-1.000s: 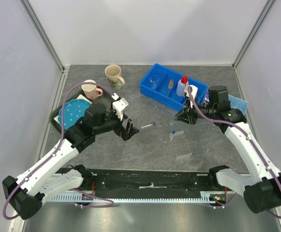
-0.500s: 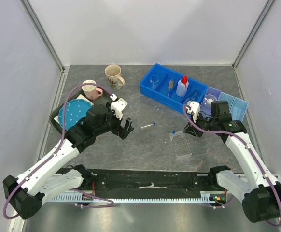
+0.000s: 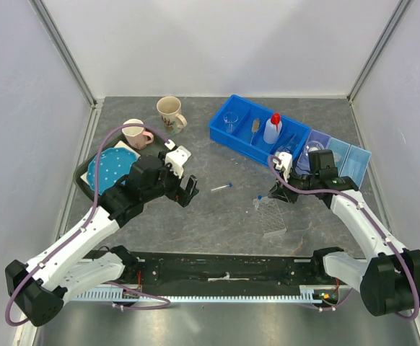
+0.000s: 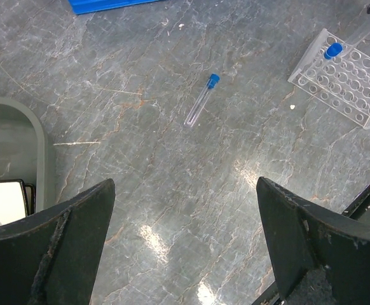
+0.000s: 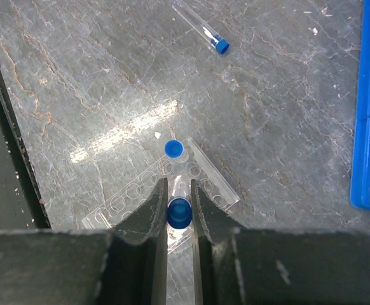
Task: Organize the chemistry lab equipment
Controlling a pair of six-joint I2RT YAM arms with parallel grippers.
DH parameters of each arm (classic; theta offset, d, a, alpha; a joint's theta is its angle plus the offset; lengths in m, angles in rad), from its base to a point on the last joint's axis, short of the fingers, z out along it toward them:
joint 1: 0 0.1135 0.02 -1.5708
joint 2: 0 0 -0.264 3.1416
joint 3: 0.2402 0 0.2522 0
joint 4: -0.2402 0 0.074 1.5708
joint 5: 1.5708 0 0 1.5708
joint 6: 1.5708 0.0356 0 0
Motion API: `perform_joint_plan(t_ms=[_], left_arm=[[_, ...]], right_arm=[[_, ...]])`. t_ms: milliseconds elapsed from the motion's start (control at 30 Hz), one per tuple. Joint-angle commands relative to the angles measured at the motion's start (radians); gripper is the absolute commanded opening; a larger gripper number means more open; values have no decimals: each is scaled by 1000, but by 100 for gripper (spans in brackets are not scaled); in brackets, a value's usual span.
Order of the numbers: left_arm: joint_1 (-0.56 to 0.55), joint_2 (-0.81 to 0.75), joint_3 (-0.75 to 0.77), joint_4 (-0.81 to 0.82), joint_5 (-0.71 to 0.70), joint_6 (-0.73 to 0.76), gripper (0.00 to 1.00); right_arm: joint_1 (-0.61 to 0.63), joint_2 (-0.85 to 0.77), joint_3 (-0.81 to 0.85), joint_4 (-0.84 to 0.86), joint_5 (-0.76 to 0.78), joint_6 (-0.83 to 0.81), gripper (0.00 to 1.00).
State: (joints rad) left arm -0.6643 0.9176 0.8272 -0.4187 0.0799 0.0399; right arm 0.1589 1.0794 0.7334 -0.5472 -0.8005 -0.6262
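Observation:
My right gripper (image 3: 275, 193) (image 5: 178, 190) is shut on a blue-capped tube (image 5: 179, 213) and holds it upright just above the clear tube rack (image 3: 272, 215) (image 5: 201, 175). Another blue-capped tube (image 5: 173, 149) stands in the rack's corner hole. A third tube (image 3: 221, 187) (image 4: 199, 105) (image 5: 202, 27) lies loose on the table between the arms. My left gripper (image 3: 189, 192) (image 4: 185, 190) is open and empty, hovering left of the loose tube. The white squeeze bottle (image 3: 271, 128), a clear beaker (image 3: 230, 121) and a thin brush (image 3: 255, 128) are in the blue bin (image 3: 247, 144).
A beige mug (image 3: 169, 112) and a pink mug (image 3: 135, 132) stand at the back left. A blue dotted plate (image 3: 111, 168) lies in a dark tray (image 3: 82, 171). Light blue compartments (image 3: 347, 160) sit right of the bin. The rack also shows in the left wrist view (image 4: 350, 79).
My right gripper moved from the blue bin down to above the rack, tube in its grip. My left gripper drew back slightly from the loose tube.

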Motion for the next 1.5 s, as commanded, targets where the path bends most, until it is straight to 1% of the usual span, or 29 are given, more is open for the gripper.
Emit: perform_joint_plan(t_ms=[0, 200, 467, 900, 1200, 1333, 1467], left_arm=[[-1, 4, -8, 18, -15, 40, 98], [-1, 12, -8, 17, -16, 41, 98], [-1, 10, -10, 18, -17, 43, 98], [-1, 13, -11, 18, -14, 43, 98], [-1, 15, -10, 17, -14, 45, 98], [-1, 18, -11, 17, -11, 45, 98], [-1, 20, -11, 18, -12, 41, 98]], right_arm=[[8, 20, -25, 85, -57, -32, 12], [31, 34, -57, 130, -59, -27, 13], [65, 89, -45, 171, -16, -23, 13], [65, 90, -54, 181, 23, -13, 13], [65, 126, -48, 182, 60, -3, 14], [67, 148, -52, 182, 44, -4, 16], [71, 178, -45, 181, 38, -3, 20]])
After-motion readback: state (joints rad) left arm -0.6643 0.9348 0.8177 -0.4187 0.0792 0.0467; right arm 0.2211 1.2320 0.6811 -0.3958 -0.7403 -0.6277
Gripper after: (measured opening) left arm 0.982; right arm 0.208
